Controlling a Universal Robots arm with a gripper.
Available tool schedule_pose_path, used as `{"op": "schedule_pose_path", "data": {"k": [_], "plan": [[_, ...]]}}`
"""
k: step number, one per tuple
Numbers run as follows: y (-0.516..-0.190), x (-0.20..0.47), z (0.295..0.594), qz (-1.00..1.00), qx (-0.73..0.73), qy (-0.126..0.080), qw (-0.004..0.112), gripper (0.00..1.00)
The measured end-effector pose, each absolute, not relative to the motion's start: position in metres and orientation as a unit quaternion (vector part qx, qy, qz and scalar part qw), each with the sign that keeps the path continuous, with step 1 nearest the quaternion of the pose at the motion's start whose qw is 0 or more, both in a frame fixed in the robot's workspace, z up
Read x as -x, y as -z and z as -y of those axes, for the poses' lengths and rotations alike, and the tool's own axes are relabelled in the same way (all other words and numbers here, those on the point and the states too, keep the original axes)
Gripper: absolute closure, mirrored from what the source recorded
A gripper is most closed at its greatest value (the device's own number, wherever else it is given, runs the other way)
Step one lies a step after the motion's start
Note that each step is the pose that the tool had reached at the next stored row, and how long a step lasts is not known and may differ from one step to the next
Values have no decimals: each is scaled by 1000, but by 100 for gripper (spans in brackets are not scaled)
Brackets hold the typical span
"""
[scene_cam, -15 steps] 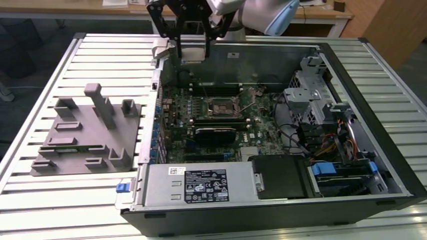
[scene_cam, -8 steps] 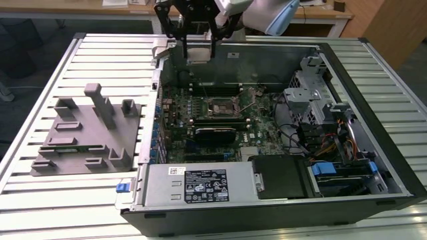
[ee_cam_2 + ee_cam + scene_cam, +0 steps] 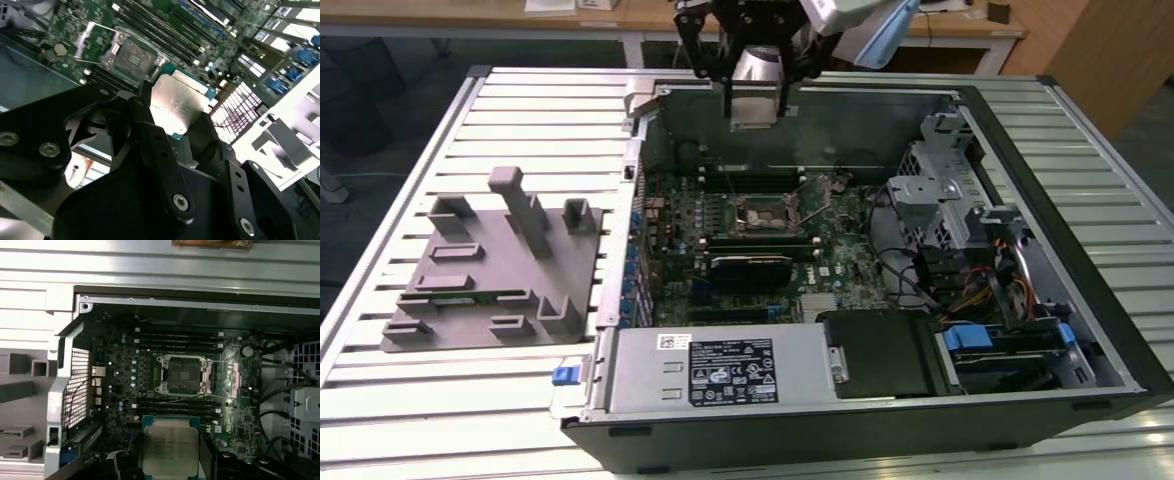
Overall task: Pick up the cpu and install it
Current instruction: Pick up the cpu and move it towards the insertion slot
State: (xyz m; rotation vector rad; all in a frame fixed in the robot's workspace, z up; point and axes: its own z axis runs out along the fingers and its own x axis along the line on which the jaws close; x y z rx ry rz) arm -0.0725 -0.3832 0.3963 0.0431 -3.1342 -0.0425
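The cpu [image 3: 170, 445], a small square chip with a pale silvery top, hangs between the fingers of my gripper [image 3: 170, 462], which is shut on its edges. In the exterior view my gripper [image 3: 751, 108] holds the cpu [image 3: 750, 104] over the inside of the open computer case, in front of its far wall. The second wrist view has the cpu [image 3: 180, 102] tilted over the green motherboard [image 3: 200, 30]. The board's square socket [image 3: 182, 375] lies open below, its metal frame flipped aside. The socket [image 3: 765, 212] sits near the middle of the board, nearer to the camera than my gripper.
A large grey slotted plastic block [image 3: 487, 270] lies on the slatted table at the exterior view's left. Inside the case are a silver power supply [image 3: 720, 365], a drive cage [image 3: 941, 195] with cables, and memory slots [image 3: 177, 337] beside the socket.
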Motion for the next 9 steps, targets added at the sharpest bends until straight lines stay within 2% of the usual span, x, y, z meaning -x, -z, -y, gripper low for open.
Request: {"op": "schedule_pose_path", "data": {"k": [9], "plan": [[-395, 46, 383, 1000, -14, 14, 3, 46]]}}
